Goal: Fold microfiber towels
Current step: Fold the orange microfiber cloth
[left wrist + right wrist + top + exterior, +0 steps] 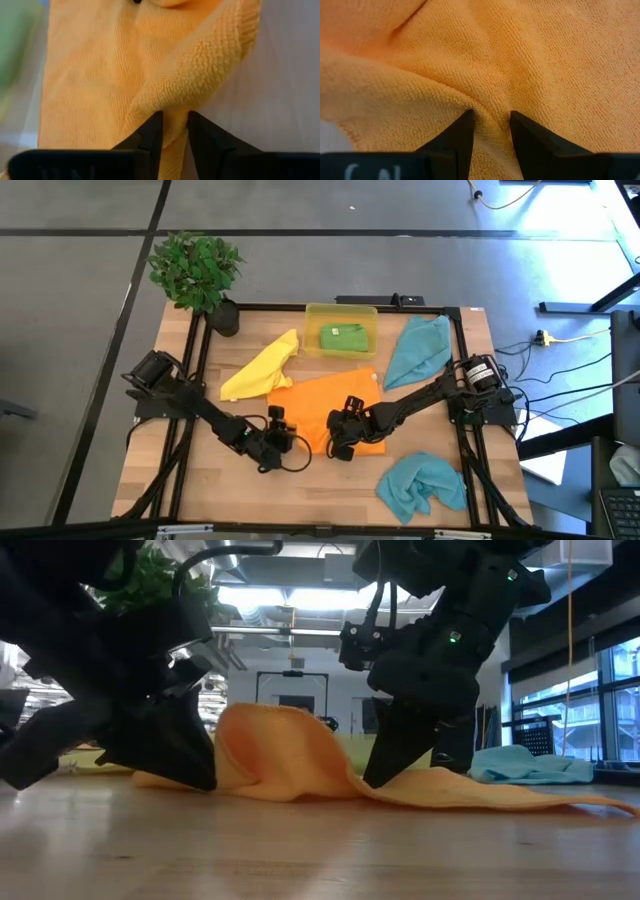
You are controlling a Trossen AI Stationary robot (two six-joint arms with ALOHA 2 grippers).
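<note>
With the left hand [283, 438] closing and the right hand [340, 446] still part open on the near edge of the soft orange microfiber towel [325, 402] mid-desk, the fold seems underway; next, both should carry that edge evenly across.

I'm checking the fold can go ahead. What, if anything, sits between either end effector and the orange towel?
Nothing visible. The left end effector is closing on a raised edge of the orange towel, and the right end effector has a ridge of the same cloth between its fingers. The other towels and the bin lie apart.
</note>
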